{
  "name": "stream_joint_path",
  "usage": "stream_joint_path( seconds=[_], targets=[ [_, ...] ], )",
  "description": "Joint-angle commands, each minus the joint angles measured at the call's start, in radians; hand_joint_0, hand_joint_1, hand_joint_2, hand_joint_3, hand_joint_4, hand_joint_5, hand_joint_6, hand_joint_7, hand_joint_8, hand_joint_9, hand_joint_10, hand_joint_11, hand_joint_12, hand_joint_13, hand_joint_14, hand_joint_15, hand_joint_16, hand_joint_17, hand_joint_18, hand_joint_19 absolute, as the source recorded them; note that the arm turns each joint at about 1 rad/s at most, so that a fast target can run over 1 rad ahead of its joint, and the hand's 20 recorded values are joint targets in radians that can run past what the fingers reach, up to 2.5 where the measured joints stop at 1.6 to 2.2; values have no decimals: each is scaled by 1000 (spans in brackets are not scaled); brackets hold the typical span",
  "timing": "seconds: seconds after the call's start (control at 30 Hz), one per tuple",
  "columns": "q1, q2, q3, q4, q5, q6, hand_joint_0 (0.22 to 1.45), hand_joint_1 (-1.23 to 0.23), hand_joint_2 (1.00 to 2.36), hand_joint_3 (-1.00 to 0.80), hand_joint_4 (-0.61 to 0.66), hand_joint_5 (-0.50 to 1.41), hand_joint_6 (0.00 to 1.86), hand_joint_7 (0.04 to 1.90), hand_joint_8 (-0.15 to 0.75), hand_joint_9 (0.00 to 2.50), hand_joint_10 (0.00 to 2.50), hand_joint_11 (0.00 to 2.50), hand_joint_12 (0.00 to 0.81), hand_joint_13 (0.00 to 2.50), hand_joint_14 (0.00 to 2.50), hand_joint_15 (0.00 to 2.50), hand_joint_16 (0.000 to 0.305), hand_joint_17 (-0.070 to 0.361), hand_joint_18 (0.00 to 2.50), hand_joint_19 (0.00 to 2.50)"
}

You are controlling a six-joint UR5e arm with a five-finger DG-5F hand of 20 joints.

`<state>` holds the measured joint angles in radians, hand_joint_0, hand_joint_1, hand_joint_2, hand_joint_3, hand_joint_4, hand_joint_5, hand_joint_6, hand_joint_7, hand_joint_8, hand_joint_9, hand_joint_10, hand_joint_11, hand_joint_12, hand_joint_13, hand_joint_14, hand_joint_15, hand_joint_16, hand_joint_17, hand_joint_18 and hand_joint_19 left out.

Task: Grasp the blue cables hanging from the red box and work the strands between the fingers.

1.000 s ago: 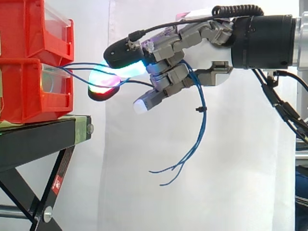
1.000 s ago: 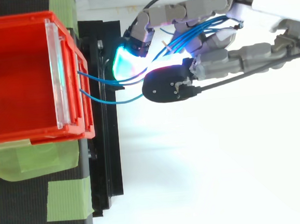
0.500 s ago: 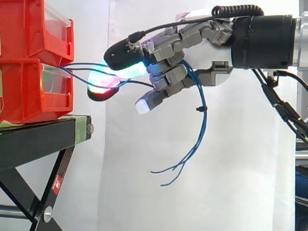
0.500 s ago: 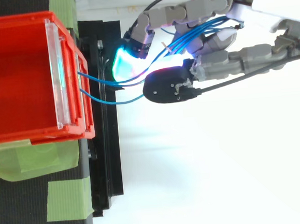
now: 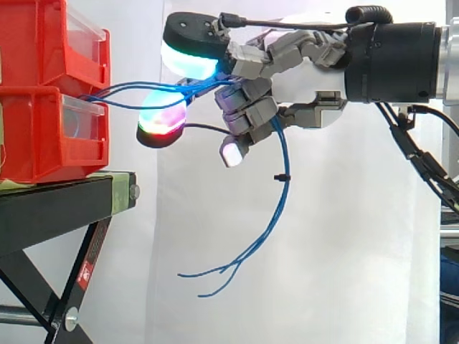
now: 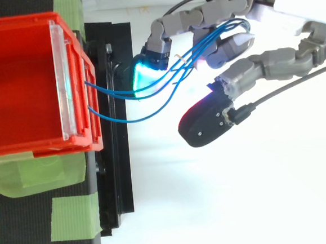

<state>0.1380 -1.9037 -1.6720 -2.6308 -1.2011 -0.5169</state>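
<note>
Between the curled fingers (image 5: 247, 107) the blue cables (image 6: 204, 39) are passing, and the fingers are closing round the strands and holding them. Above them the thumb (image 5: 191, 39) is lifting away. Half a second ago its black-backed pad was lying close against the cyan-glowing fingertip (image 6: 142, 78); now it is standing well apart from it, clear of the strands. Ahead of the fingertips the strands are stretching to the front of the lower red bin (image 5: 43, 136), riding a little higher than before. Behind the fingers, under the palm of the hand (image 5: 308, 86), the loose ends are hanging in a long curve, and their tips are now lying lower and nearer the bins than earlier. Below the bins the black stand (image 5: 57, 208) is carrying them.
</note>
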Motion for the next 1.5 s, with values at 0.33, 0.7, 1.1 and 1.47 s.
stream_joint_path(
  seconds=[0.33, 0.7, 1.1, 1.47],
  targets=[
    [0, 0, 0, 2, 0, -3, 864, -695, 1009, -781, 278, 505, 18, 1249, 378, 663, 2500, 2385, 475, 575, 2500, 1604, 54, 120, 967, 934],
    [0, 0, 0, 3, 66, -20, 832, -679, 1006, -871, 285, 502, 18, 1255, 382, 651, 2500, 2387, 478, 592, 2500, 1574, 54, 122, 974, 863],
    [0, 0, 0, 51, 91, -74, 829, -665, 1003, -910, 285, 502, 18, 1255, 383, 645, 2500, 2380, 479, 599, 2500, 1585, 54, 122, 985, 852],
    [0, 0, 0, 69, 94, -120, 888, -690, 1008, -826, 280, 502, 17, 1277, 386, 645, 2500, 2362, 481, 613, 2500, 1599, 52, 117, 1015, 903]
  ],
)
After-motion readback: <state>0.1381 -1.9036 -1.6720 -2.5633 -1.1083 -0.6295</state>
